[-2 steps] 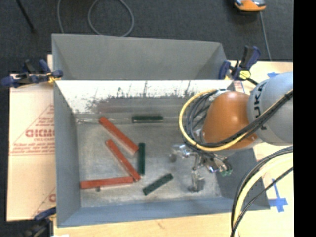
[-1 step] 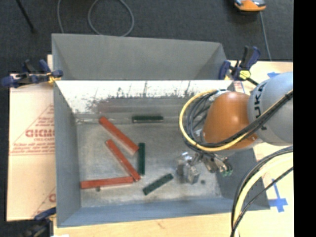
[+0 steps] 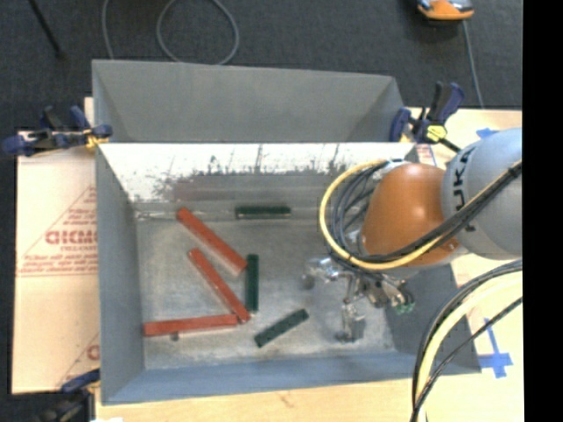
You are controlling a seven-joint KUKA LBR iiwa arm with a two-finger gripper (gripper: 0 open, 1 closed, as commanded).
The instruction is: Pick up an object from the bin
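Right, gripper sits low over bare floor in the front right of the bin; can't tell if the claw is apart or together. Nearest thing: dark green bar, tilted, just left of it, not touching. Red bars and other green bars lie further left

- Arm: black block capitals on the grey link, running sideways. "UK" can be read; the rest of the word is hidden behind the cables.
- Cardboard left of the bin: red print, one line of large block letters with smaller lines under it, inside slanting red lines. None of it can be read with certainty.
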